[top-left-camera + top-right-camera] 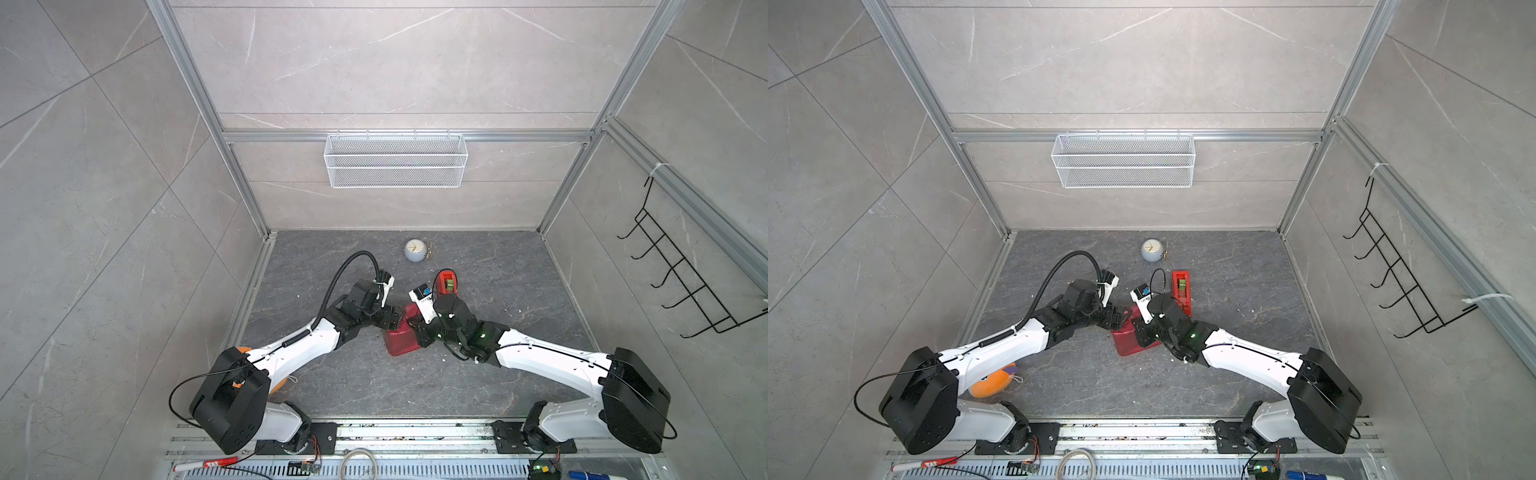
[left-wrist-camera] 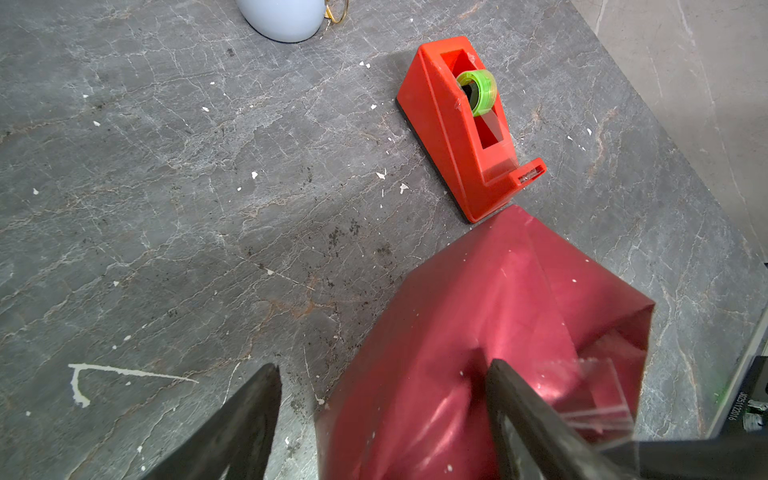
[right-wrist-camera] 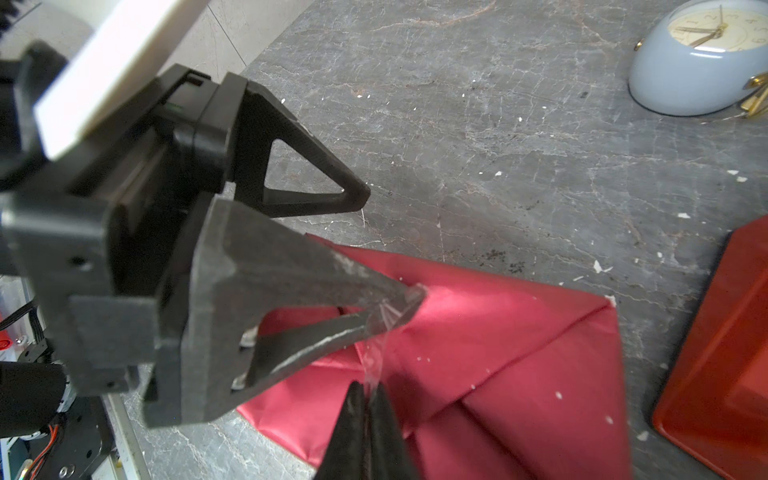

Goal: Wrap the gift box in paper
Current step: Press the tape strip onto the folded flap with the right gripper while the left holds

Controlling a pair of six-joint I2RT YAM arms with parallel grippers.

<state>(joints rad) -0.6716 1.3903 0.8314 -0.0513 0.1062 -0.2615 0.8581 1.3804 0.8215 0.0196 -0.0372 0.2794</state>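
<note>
Black fingers of the left gripper (image 2: 382,368) were seen closest to the lens, at the lower edge of the left wrist view. They were set wide apart: one was laid against the shiny red wrapping paper (image 2: 478,311), and the other was held over the dark grey marbled tabletop (image 2: 166,208). The paper was folded into a squarish parcel in the lower right of that view, and the gift box was hidden beneath it. In both top views the parcel was placed at the middle of the frame, between the two grippers.

At the lower middle of the right wrist view, the right gripper (image 3: 368,399) was shown with its fingers brought together on a strip of clear tape (image 3: 374,357). The tape was stretched up to the tip of the left finger that was laid on the paper.

A red plastic tape dispenser with a green roll (image 2: 453,137) was set just beside the parcel's corner; whether they touched could not be told. A pale blue rounded clock (image 3: 685,70) was seen at the upper right, well apart from the parcel. An orange plush toy (image 1: 992,382) was partly covered by the left arm at the lower left of a top view.
</note>
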